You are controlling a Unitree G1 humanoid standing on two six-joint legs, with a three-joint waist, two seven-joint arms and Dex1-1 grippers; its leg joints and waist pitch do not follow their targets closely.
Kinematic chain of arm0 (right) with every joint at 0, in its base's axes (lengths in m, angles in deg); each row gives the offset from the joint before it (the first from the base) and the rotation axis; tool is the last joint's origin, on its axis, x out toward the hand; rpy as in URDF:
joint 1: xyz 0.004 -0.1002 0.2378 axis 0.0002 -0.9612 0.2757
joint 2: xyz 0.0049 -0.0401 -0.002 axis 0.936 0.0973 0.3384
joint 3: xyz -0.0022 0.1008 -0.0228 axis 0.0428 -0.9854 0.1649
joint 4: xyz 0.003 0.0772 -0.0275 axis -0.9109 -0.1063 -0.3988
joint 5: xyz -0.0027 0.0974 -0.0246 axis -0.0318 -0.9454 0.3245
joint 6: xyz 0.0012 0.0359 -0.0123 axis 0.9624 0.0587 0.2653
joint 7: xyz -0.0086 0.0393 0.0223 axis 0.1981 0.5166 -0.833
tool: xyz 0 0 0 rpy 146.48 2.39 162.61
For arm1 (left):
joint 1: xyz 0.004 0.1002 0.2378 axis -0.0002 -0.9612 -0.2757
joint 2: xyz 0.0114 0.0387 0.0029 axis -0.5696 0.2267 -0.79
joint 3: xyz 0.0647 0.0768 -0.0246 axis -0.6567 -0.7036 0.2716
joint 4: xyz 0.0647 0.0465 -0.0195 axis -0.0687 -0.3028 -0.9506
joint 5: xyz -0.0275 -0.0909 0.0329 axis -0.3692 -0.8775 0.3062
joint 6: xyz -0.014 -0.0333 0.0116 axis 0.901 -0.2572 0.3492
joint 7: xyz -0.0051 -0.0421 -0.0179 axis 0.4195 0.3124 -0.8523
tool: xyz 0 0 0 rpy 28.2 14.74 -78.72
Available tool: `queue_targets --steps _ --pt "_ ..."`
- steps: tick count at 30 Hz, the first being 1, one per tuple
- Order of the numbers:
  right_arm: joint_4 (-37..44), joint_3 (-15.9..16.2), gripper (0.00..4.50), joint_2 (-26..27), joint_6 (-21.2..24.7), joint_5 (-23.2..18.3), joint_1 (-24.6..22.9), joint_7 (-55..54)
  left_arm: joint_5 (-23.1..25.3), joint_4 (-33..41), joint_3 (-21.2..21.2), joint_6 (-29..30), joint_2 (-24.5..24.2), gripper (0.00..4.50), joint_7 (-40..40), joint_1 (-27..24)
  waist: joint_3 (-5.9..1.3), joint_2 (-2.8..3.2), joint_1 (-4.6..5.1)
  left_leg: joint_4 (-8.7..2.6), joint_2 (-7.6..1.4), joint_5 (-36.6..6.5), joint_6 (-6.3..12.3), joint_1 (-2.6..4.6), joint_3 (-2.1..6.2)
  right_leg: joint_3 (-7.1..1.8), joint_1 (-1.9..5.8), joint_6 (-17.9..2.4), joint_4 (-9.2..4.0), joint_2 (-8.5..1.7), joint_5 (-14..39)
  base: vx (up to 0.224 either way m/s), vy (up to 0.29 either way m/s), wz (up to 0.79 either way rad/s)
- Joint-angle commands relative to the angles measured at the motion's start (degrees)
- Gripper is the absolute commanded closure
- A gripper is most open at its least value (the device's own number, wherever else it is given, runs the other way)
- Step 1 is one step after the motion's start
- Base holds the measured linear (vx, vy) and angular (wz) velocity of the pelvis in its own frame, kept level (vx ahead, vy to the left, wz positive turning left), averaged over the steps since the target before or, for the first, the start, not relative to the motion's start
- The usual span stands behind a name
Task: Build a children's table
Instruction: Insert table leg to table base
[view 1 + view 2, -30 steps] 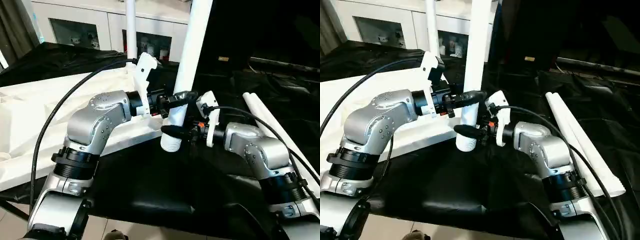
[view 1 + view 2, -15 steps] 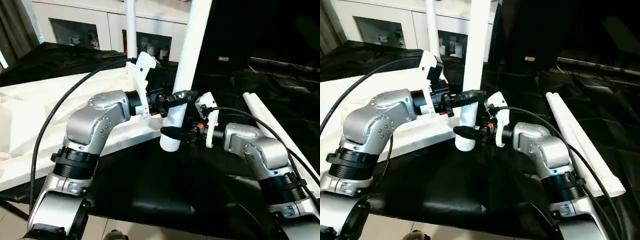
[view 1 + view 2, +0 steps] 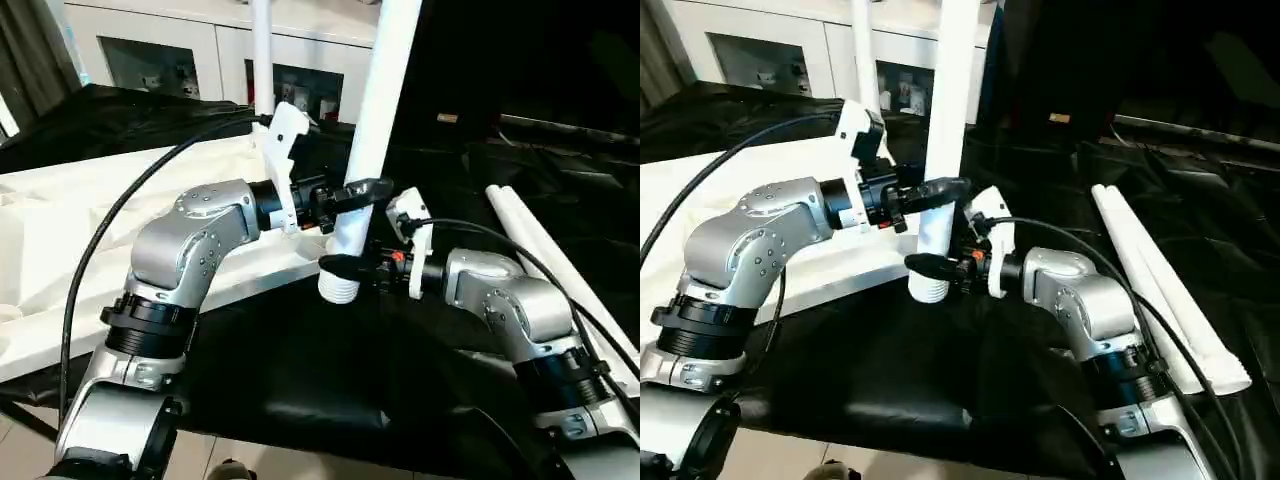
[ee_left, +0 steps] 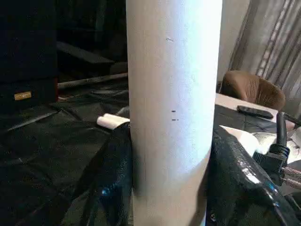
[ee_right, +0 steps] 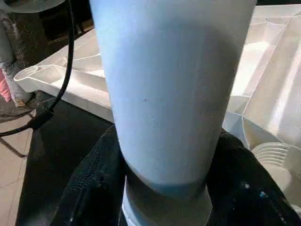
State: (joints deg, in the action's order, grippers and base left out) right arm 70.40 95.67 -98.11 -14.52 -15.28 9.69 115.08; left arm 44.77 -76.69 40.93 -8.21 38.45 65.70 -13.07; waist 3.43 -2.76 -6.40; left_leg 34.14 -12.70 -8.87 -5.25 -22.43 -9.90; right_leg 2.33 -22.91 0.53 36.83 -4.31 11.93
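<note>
Black sheeting (image 3: pixel 300 370) covers the work surface in front of you, with a white cabinet (image 3: pixel 200 50) with glass doors along the far wall. On the sheeting to your left lies the white table top (image 3: pixel 60 240), underside up, its ribs and a round corner socket (image 5: pixel 277 162) visible in the right wrist view. One white leg (image 3: pixel 262 55) already stands upright at the top's far edge.

Your left gripper (image 3: pixel 362 192) is clamped on a second white tubular leg (image 3: pixel 375 120), which rises steeply past the upper edge of the head views; in the left wrist view the black fingers (image 4: pixel 110 179) press against both sides of the tube. Your right gripper (image 3: pixel 345 266) sits lower on the same leg, just above its ribbed end (image 3: pixel 338 290), and its fingers (image 5: pixel 89 188) bracket the tube on both sides, apparently in contact. That ribbed end hangs just off the near edge of the table top, over the black sheeting.

Two more white legs (image 3: pixel 1160 290) lie side by side on the sheeting to your right, well apart from the grippers.
</note>
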Motion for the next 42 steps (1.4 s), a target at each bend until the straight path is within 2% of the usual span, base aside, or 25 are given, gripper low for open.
queue_targets --steps 1,2,3,4,8,10,11,14,15,16,18,21,22,24,26,27,28,30,31,32,35,37,38,40,42 --pt "-0.58 -1.29 2.55 -0.48 -0.81 0.60 -0.71 -0.29 -0.65 0.34 0.53 0.29 0.17 2.65 0.32 0.76 -4.40 0.42 0.07 -3.62 0.03 -8.57 -2.07 1.37 -0.47 -1.67 3.01 -11.15 -4.02 -2.45 2.03 0.000 0.000 0.00" --pt "-0.51 -1.54 2.55 -0.33 -0.96 0.56 -0.80 -0.62 -1.01 0.51 0.72 0.89 0.11 2.30 0.23 0.73 -4.41 0.58 0.06 -3.62 0.03 -8.58 -2.13 1.38 -0.44 -1.67 3.01 -11.15 -3.99 -2.45 2.03 0.000 0.000 0.00" --pt "-0.53 -1.68 2.55 -0.22 -1.25 0.66 -0.83 -0.91 -1.98 0.48 1.22 2.11 0.20 2.30 0.33 0.74 -4.41 0.67 0.08 -3.60 0.04 -8.77 -2.16 1.43 -0.47 -1.68 2.96 -11.16 -4.03 -2.44 2.09 0.000 0.000 0.00" --pt "-0.54 -2.01 2.56 0.04 -1.41 0.59 -0.85 -1.34 -3.15 0.37 1.80 3.61 0.26 1.95 0.52 0.78 -4.38 0.73 0.12 -3.64 0.05 -9.28 -2.26 1.45 -0.44 -1.66 2.95 -11.30 -4.07 -2.41 2.53 0.000 0.000 0.00" --pt "-0.60 -3.18 2.56 0.92 -2.30 0.38 -0.82 -2.93 -3.56 -0.56 3.20 2.78 0.85 1.67 -0.28 0.94 -4.40 0.55 0.08 -3.58 0.10 -9.10 -2.26 1.42 -0.50 -1.69 2.94 -11.67 -4.08 -2.38 2.22 0.000 0.000 0.00" --pt "-1.20 -5.01 2.57 2.22 -3.32 -0.10 -0.64 -5.21 -2.42 -1.91 4.45 -0.49 1.76 1.47 -2.21 0.93 -4.37 0.53 0.11 -3.61 0.13 -9.21 -2.27 1.34 -0.49 -1.70 2.95 -11.43 -4.16 -2.42 2.50 0.000 0.000 0.00" --pt "-1.76 -6.01 2.57 2.93 -4.13 -0.20 -0.42 -6.57 -1.92 -2.76 5.08 -2.05 2.15 1.47 -3.10 0.93 -4.36 1.10 -0.07 -3.69 0.10 -9.76 -2.56 1.48 -0.37 -1.65 2.88 -11.26 -4.19 -2.50 3.38 0.000 0.000 0.00" --pt "-2.66 -8.22 2.57 4.35 -5.86 -1.01 0.05 -8.67 -1.55 -4.29 6.87 -5.41 3.15 1.47 -4.76 0.77 -4.40 0.85 0.11 -3.73 0.08 -10.87 -2.90 1.44 -0.38 -1.68 2.88 -10.84 -4.41 -2.54 4.07 0.000 0.000 0.00" --pt "-2.97 -10.24 2.57 5.42 -6.40 -2.11 0.41 -10.40 -3.23 -5.63 9.51 -5.39 4.32 1.47 -6.41 0.93 -4.45 1.37 0.11 -3.71 0.11 -10.74 -3.19 1.49 -0.30 -1.67 2.90 -10.89 -4.28 -2.46 3.20 0.000 0.000 0.00" --pt "-2.99 -11.20 2.57 5.86 -6.84 -2.51 0.47 -11.37 -3.99 -6.22 10.59 -5.19 4.77 1.47 -7.10 0.98 -4.51 1.16 0.11 -3.66 0.17 -10.61 -3.06 1.48 -0.31 -1.65 2.99 -11.27 -4.17 -2.39 2.12 0.000 0.000 0.00" --pt "-3.79 -12.96 2.57 6.37 -8.88 -1.35 0.69 -15.07 -4.27 -8.06 11.48 -5.40 4.59 1.47 -7.05 0.63 -4.54 1.57 0.10 -3.65 0.20 -10.34 -3.02 1.57 -0.29 -1.61 2.90 -11.43 -4.12 -2.33 1.39 0.000 0.000 0.00" --pt "-5.01 -13.91 2.57 5.90 -10.11 0.75 0.84 -18.32 -1.07 -10.13 8.97 -7.14 2.74 1.47 -5.61 -0.13 -4.46 1.51 0.17 -3.77 0.29 -10.42 -3.33 1.60 -0.28 -1.59 2.79 -10.81 -4.25 -2.23 2.40 0.000 0.000 0.00" --pt "-5.93 -14.43 2.57 5.09 -10.84 2.10 0.63 -19.78 4.08 -12.21 4.38 -10.86 0.21 1.47 -3.28 -1.21 -4.45 1.47 0.14 -3.84 0.27 -10.78 -3.29 1.69 -0.22 -1.61 2.84 -10.23 -4.50 -2.29 3.45 0.000 0.000 0.00" --pt "-6.70 -14.64 2.57 3.96 -11.13 3.60 0.13 -20.99 9.38 -14.55 -0.76 -15.71 -2.60 1.47 0.13 -2.37 -4.41 1.62 0.16 -4.04 0.22 -11.20 -3.44 1.73 -0.08 -1.66 2.78 -8.66 -4.63 -2.29 5.00 0.000 0.000 0.00" --pt "-6.30 -14.52 2.57 2.93 -10.50 4.51 -0.99 -21.12 13.80 -17.07 -4.80 -19.27 -4.48 1.47 2.96 -3.13 -4.51 2.12 0.17 -3.97 0.23 -11.15 -3.81 1.80 -0.10 -1.73 2.77 -8.29 -4.71 -2.26 3.71 0.000 0.000 0.00" --pt "-5.88 -14.49 2.57 2.67 -10.13 4.52 -1.50 -20.87 14.97 -17.79 -6.08 -19.74 -4.97 1.47 3.72 -3.29 -4.58 2.06 0.19 -3.91 0.20 -10.74 -3.87 1.74 -0.14 -1.76 2.89 -8.56 -4.33 -2.27 2.43 0.000 0.000 0.00" --pt "-4.08 -13.52 2.57 1.75 -8.02 4.30 -2.70 -19.46 16.13 -18.89 -7.56 -20.13 -5.47 1.47 4.79 -3.47 -4.70 2.74 0.04 -3.82 0.29 -9.95 -3.82 1.61 -0.06 -1.76 3.01 -9.18 -3.97 -2.37 0.44 0.000 0.000 0.00" --pt "-0.65 -11.86 2.57 0.13 -5.16 3.77 -4.62 -17.26 16.80 -20.83 -8.95 -20.09 -5.97 1.47 6.34 -3.58 -4.67 2.47 0.03 -3.80 0.28 -9.60 -3.16 1.61 -0.06 -1.70 3.19 -10.24 -4.05 -2.24 -1.93 0.000 0.000 0.00" --pt "1.00 -11.49 2.57 -0.51 -3.74 3.18 -5.42 -16.70 16.91 -22.30 -9.25 -19.39 -6.05 1.47 6.53 -3.38 -4.68 3.22 -0.09 -3.72 0.34 -9.64 -2.97 1.50 0.07 -1.67 3.34 -10.93 -3.75 -2.35 -2.68 0.000 0.000 0.00" --pt "2.07 -11.32 2.57 -0.89 -3.32 2.75 -5.96 -16.51 17.51 -24.21 -9.59 -20.02 -6.17 1.47 6.50 -3.00 -4.53 2.90 0.03 -3.81 0.35 -10.24 -2.67 1.55 -0.11 -1.69 3.24 -11.01 -4.14 -2.26 -2.25 0.000 0.000 0.00" --pt "3.14 -10.84 2.57 -1.72 -3.34 2.84 -7.32 -16.20 20.09 -29.76 -10.42 -20.73 -6.28 1.47 5.56 -1.55 -4.36 2.80 0.14 -3.73 0.47 -11.19 -1.89 1.35 -0.17 -1.81 3.25 -11.30 -4.48 -2.56 1.93 0.000 0.000 0.00" --pt "3.86 -11.14 2.57 -1.53 -2.66 2.07 -7.80 -16.06 22.01 -32.29 -10.65 -21.35 -6.24 1.47 3.74 -0.50 -4.31 3.14 0.22 -3.71 0.37 -12.49 -2.11 1.55 -0.20 -1.92 3.05 -10.87 -4.84 -2.66 5.53 0.000 0.000 0.00" --pt "4.61 -11.74 2.57 -1.07 -1.72 1.06 -8.00 -16.07 22.98 -33.98 -10.58 -21.25 -6.14 1.47 2.35 0.30 -4.29 3.55 0.27 -3.75 0.36 -13.07 -2.28 1.64 -0.13 -1.93 2.94 -10.63 -4.92 -2.64 6.91 0.000 0.000 0.00" --pt "5.10 -12.10 2.57 -0.87 -1.06 0.52 -8.11 -16.09 23.42 -34.91 -10.57 -20.87 -6.13 1.85 1.58 0.77 -4.27 3.47 0.43 -3.85 0.30 -13.94 -2.32 1.70 0.00 -1.87 2.92 -10.54 -4.98 -2.61 7.78 0.000 0.000 0.00" --pt "5.72 -11.74 2.57 -1.35 -0.75 0.81 -8.37 -15.66 23.33 -35.62 -10.42 -19.94 -6.10 1.88 1.51 1.17 -4.34 3.44 0.49 -3.82 0.28 -13.46 -2.30 1.58 0.01 -1.87 2.89 -10.97 -4.91 -2.65 7.49 0.000 0.000 0.00"
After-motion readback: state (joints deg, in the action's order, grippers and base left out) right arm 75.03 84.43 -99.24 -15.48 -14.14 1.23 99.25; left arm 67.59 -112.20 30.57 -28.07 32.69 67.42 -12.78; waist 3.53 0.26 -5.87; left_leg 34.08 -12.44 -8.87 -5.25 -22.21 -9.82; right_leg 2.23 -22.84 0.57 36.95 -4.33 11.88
